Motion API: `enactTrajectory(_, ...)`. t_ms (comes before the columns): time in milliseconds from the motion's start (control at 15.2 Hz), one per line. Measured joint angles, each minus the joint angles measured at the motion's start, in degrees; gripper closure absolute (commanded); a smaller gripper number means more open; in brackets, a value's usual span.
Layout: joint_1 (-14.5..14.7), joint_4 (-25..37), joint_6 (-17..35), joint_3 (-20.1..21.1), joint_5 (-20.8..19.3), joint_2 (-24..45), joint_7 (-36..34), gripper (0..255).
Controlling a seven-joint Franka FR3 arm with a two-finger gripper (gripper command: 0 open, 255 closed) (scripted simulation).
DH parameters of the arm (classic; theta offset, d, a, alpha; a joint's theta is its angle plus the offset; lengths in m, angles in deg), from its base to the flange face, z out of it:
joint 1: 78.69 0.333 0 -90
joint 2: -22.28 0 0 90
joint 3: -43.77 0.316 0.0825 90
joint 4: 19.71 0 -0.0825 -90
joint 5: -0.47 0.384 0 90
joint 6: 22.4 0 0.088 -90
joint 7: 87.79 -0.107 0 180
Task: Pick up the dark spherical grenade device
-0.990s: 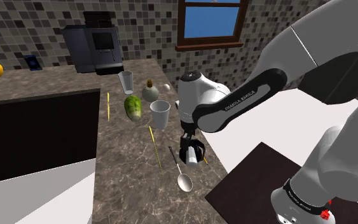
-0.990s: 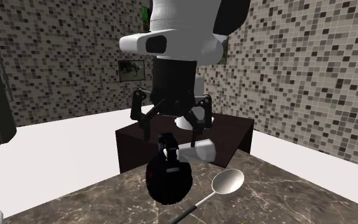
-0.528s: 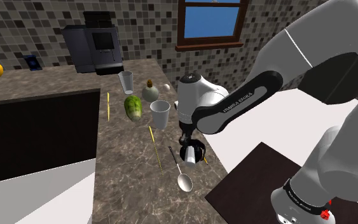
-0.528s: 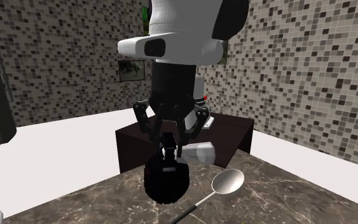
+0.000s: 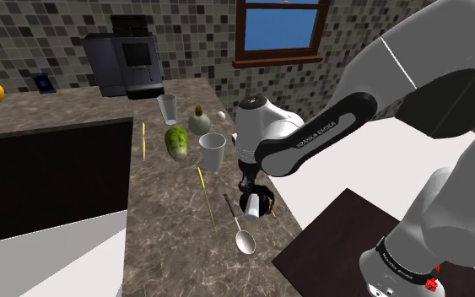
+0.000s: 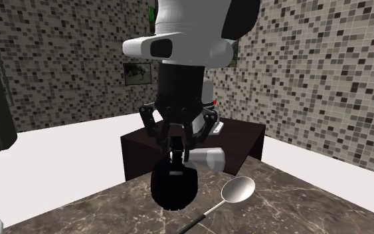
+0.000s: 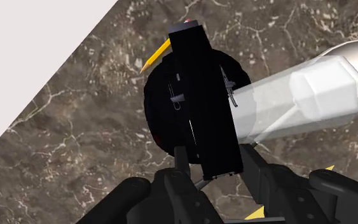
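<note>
**Q:** Got the grenade (image 6: pixel 173 189)?

**A:** Yep, my gripper (image 7: pixel 214 162) is clamped on it, 2 fingers (image 7: pixel 258 173) squeezing the black block (image 7: pixel 203 95) on top of its round body. A separate see-through white cup-like thing lies on its side next to the grenade.

**Q:** Where's it sitting?

**A:** At the counter (image 5: pixel 168 211) edge on the stand (image 5: pixel 337 253) side, just beside the spoon (image 5: pixel 244 241). Honestly I can't tell whether the body touches the stone or hangs just over it. 1 white cup (image 5: pixel 213 152) stands further back, well apart.
</note>
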Motion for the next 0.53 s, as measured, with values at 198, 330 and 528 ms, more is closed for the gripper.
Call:
enactTrajectory(198, 0.17, 0.36, -2.9, 0.19, 1.04, -1.6, 0.62, 255)
enactTrajectory(330, 0.18, 0.65, -4.61, 0.17, 1.73, -2.99, 1.29, 255)
enactTrajectory(528, 0.23, 1.15, -6.88, 0.13, 2.57, -4.82, 2.05, 255)
